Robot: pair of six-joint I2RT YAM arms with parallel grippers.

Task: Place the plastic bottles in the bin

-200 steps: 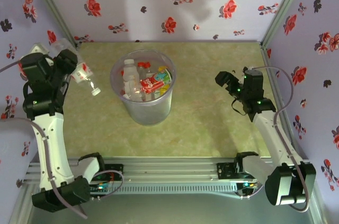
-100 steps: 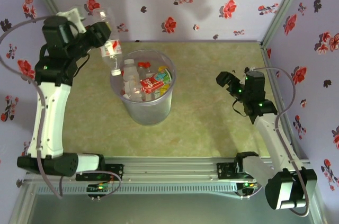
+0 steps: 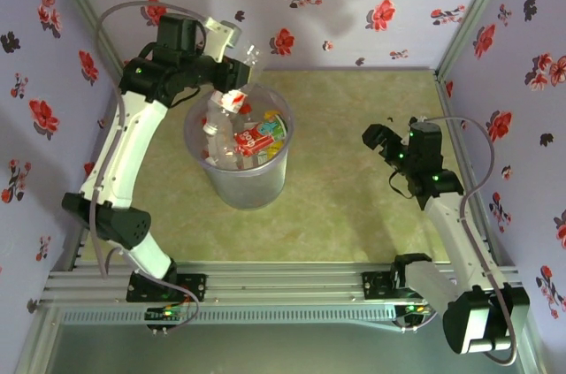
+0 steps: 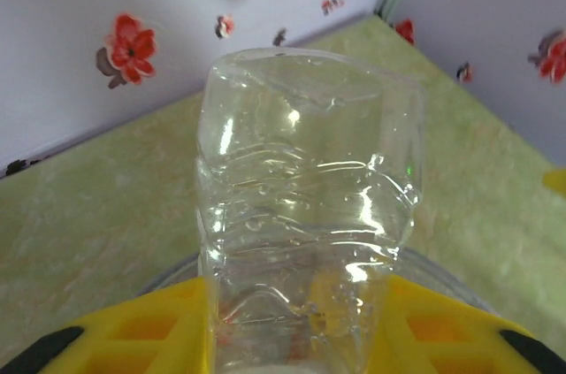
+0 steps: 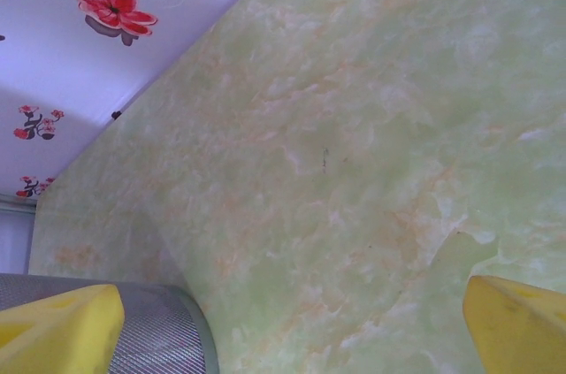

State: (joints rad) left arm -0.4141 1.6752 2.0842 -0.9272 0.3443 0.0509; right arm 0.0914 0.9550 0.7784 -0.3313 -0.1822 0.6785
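One clear bottle [image 4: 305,179] is up in the air, pinched between the two yellow fingers [image 4: 133,339] of the left gripper [image 3: 226,73]. The fingers press tight on its sides, and the plastic looks squashed and wrinkly. The bottle hangs over the far left side of the bin [image 3: 243,184], just above the rim.

This looks like the drop step. The bottle is over the bin and has not been let go yet. The next move should be easy, I think: spread the fingers and let the bottle fall in. It might help to slide a little more toward the middle of the bin first. The bottle is close to the rim, so it could bump the edge and tip out onto the table [image 3: 354,215].

The bottle is tilted, not flat and not straight up. Its long way runs from high up near the back wall down toward the bin. The clear bottom end points up and away. The end with the red label points down into the bin. The cap is too hard to make out.

Some other bottles [image 3: 252,140] lie in a jumble inside the bin.

The right gripper [image 3: 376,137] sits on the right side over the table, well apart from the bin. Its fingers are spread wide, with nothing between them.
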